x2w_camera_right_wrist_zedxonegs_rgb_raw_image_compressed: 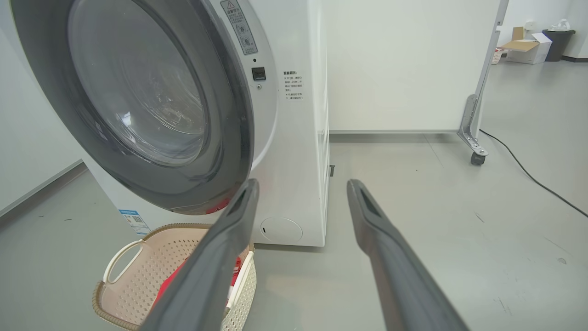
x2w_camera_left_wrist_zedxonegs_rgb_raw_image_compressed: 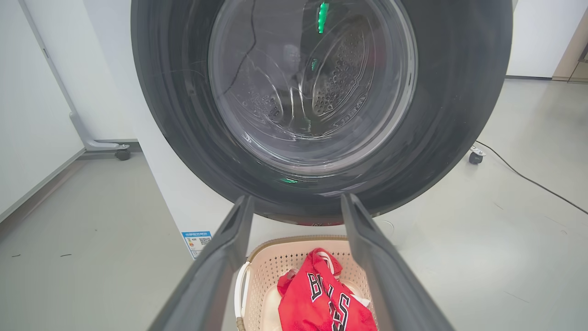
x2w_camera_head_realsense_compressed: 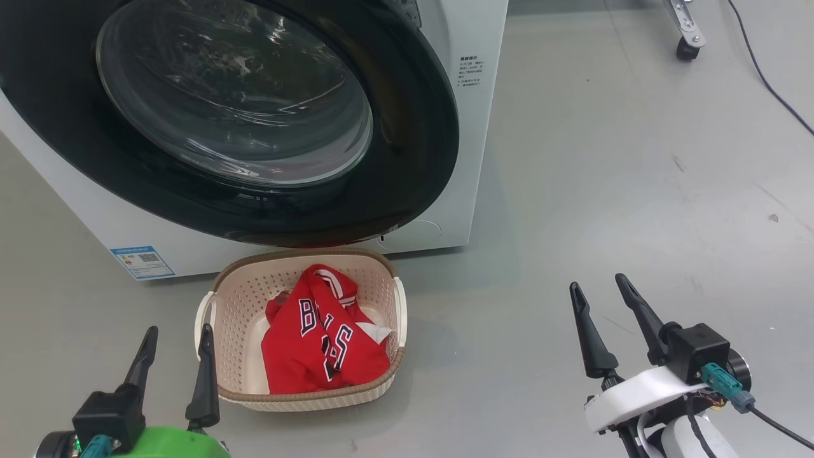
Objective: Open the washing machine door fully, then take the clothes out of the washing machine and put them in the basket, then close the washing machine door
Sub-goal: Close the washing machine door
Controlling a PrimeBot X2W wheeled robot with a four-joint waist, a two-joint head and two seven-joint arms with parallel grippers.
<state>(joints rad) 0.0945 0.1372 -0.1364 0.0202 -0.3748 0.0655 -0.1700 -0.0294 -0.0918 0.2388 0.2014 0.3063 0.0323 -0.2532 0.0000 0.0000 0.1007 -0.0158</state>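
Observation:
The washing machine [x2w_camera_head_realsense_compressed: 474, 146] stands at the upper left, and its glossy black washing machine door [x2w_camera_head_realsense_compressed: 413, 133] stands ajar; through the glass I see the steel drum [x2w_camera_left_wrist_zedxonegs_rgb_raw_image_compressed: 340, 78]. The cream basket [x2w_camera_head_realsense_compressed: 236, 299] sits on the floor just below the door with the red clothes [x2w_camera_head_realsense_compressed: 318, 346] inside. My left gripper [x2w_camera_head_realsense_compressed: 179, 329] is open beside the basket's left handle. My right gripper [x2w_camera_head_realsense_compressed: 598, 283] is open over bare floor, well right of the basket. The left wrist view looks between open fingers [x2w_camera_left_wrist_zedxonegs_rgb_raw_image_compressed: 229, 248] at the door [x2w_camera_left_wrist_zedxonegs_rgb_raw_image_compressed: 459, 92] and the clothes [x2w_camera_left_wrist_zedxonegs_rgb_raw_image_compressed: 321, 299].
A blue label [x2w_camera_head_realsense_compressed: 142, 261] marks the machine's lower left corner. A partition's caster foot [x2w_camera_head_realsense_compressed: 687, 48] and a dark cable [x2w_camera_head_realsense_compressed: 766, 83] lie at the far right. White walls stand behind the machine, and boxes [x2w_camera_right_wrist_zedxonegs_rgb_raw_image_compressed: 523, 48] sit far off. Open grey floor spreads to the right.

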